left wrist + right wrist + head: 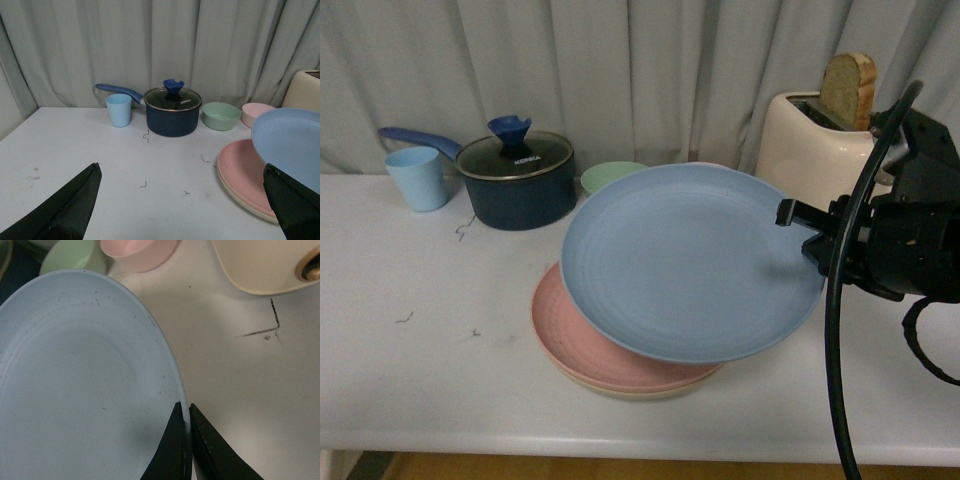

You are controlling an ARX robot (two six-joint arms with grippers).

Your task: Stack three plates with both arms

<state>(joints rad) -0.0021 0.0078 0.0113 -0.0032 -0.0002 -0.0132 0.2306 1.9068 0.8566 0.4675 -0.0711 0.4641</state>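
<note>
Beige plate [642, 393] mostly under pink plate [565, 330].

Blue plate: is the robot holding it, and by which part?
Yes. The right hand pinches the blue plate by its rim, at the plate's right edge. The left hand is open and holds nothing.

A dark blue pot [517, 190] with a lid [515, 152] is sitting on the white table [420, 340]. A light blue cup [417, 177] is standing just beside it. A green bowl [610, 176] and a pink bowl [256, 114] are sitting near. Bread [849, 90] is sticking out of the cream toaster [810, 150].
</note>
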